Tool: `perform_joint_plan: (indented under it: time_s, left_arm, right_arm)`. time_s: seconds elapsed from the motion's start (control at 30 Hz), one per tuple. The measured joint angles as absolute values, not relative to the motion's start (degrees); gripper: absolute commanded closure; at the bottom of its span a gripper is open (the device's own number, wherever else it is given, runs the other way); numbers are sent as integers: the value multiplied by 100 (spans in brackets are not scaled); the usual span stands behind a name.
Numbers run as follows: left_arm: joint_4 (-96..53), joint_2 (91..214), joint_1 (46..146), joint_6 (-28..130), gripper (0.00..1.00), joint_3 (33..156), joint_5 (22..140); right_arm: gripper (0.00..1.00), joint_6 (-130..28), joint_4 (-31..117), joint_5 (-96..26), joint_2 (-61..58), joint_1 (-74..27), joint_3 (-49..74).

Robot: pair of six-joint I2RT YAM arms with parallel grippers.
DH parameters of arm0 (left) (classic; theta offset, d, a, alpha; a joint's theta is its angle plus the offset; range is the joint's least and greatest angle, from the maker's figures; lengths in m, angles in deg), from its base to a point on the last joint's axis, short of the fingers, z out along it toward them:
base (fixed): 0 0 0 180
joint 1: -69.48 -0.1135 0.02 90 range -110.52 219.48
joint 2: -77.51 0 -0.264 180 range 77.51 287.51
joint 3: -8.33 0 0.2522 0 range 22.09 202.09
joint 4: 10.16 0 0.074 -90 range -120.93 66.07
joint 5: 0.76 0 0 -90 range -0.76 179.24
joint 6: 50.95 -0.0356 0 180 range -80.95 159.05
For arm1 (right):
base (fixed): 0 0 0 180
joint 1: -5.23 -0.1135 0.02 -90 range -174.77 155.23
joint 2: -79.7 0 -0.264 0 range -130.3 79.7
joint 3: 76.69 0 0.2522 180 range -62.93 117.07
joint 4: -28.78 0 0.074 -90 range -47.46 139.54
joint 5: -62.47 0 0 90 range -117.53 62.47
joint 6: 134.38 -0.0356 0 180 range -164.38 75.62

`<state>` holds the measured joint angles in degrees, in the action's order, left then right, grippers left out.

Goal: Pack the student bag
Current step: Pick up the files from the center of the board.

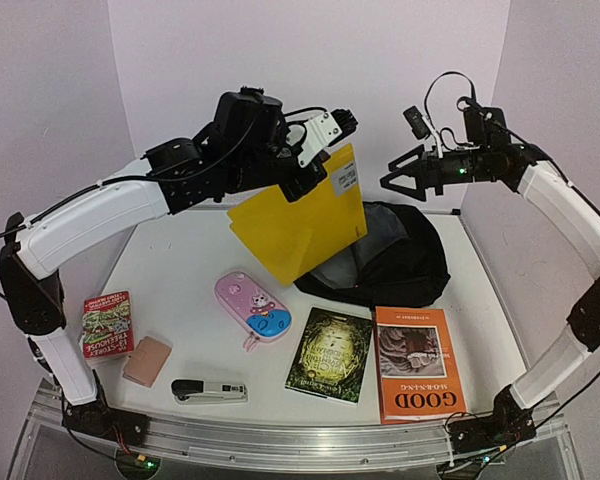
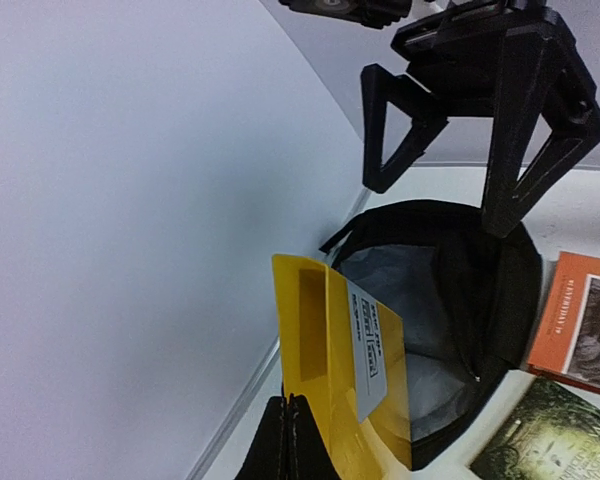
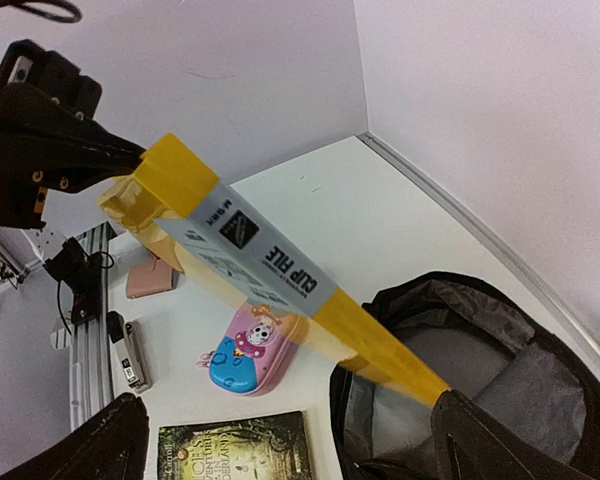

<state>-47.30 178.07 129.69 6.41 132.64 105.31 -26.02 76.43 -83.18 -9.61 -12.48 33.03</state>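
Your left gripper [image 2: 290,405] pinches the yellow clip file [image 1: 300,225] by one edge above the student bag [image 1: 400,265], which lies open near the bench's [image 1: 180,260] far right corner; the right gripper [image 1: 390,175] gapes empty, so the file may snag the bag's slack rim.

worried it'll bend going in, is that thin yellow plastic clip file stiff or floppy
Probably fairly stiff: the thin yellow plastic clip file hangs flat from the shut left gripper, pinched at one edge. Its glossy surface looks slippery, so it may pivot in that grip. Likely light, being thin.
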Motion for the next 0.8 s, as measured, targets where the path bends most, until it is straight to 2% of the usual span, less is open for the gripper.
perform_joint_plan:
  time_s: [0.23,0.43,0.8]
  left_arm:
    - [-5154,17528,12969,1006,100,13265,9585]
    - [-5341,17465,12969,1209,100,13252,8968]
    - [-5492,17301,12969,1441,100,13134,8222]
  right_arm:
    - [4,-1914,7945,-8325,-761,-1810,3116]
    - [29,-1575,8320,-8359,-763,-2163,3113]
    - [58,-1715,8619,-8575,-770,-2535,3113]
